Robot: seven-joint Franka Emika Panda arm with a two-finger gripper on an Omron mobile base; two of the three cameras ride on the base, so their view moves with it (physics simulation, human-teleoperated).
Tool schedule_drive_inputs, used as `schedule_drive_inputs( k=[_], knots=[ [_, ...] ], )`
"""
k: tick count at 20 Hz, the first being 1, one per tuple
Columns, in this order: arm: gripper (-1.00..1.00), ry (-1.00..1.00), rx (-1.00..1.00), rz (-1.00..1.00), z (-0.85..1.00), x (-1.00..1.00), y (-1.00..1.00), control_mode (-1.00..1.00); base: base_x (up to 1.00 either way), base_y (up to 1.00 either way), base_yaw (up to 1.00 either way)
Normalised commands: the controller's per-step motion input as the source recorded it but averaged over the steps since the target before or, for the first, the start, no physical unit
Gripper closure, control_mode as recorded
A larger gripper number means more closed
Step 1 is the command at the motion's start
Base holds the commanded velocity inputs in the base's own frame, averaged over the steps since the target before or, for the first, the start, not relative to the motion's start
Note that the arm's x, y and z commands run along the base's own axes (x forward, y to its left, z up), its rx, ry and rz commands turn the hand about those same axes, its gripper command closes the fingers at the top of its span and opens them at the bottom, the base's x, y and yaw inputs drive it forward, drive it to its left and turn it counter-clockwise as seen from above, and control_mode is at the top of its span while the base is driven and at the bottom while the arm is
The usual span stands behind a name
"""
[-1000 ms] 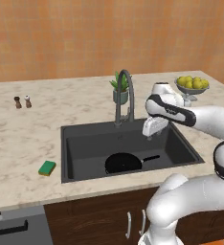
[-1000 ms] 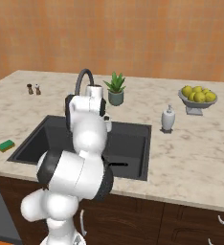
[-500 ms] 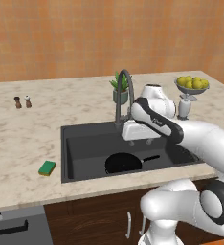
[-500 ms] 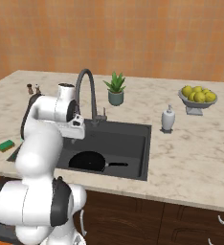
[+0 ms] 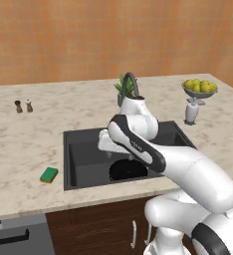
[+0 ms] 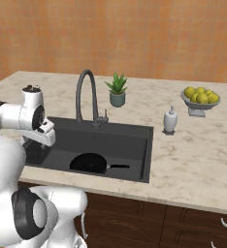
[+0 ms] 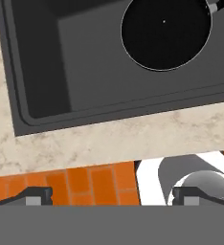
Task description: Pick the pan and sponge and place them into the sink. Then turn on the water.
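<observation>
Left base view
Arm: over the last second it has swung from the right of the frame toward the centre; the hand now hangs over the left part of the sink.
Gripper: centre of frame, above the basin; fingers hard to read here.
Pan: lies flat in the basin, lower centre, as it did a second ago.
Sponge: on the counter at lower left, just beside the sink's left rim, unmoved.
Faucet: upper centre, partly behind the arm; no water runs.

Right base view
Gripper: left of frame, over the basin's left end, having come across from the centre.
Pan: in the basin, lower centre, handle pointing right.
Sink: centre.
Faucet: upper centre, dry.

Hand view
Fingers: 2 tips at the bottom corners, spread wide, nothing between them.
Pan: upper right, inside the sink.
Sponge: a dark sliver at the left edge may be it; I cannot tell.

Meaning
Progress: 1 of 2 things is in; the leftward swing looks like the reach for the sponge. Water comes last.
</observation>
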Motion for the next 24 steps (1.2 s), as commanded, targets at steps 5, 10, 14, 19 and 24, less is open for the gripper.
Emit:
schedule_drive_inputs(
  k=[5,10,14,19,24],
  knots=[
    [-1.00,0.05,-0.21,-0.15,0.04,0.14,0.94,-1.00,0.00,0.00,0.00],
    [-1.00,0.14,-0.16,-0.09,0.00,0.37,0.79,-1.00,0.00,0.00,0.00],
    [-1.00,0.14,-0.04,-0.08,0.00,0.28,0.73,-1.00,0.00,0.00,0.00],
    [-1.00,0.01,0.00,-0.08,-0.12,0.15,0.65,-1.00,0.00,0.00,0.00],
    [-1.00,0.07,0.00,-0.11,-0.21,0.30,0.68,-1.00,0.00,0.00,0.00]
  ],
)
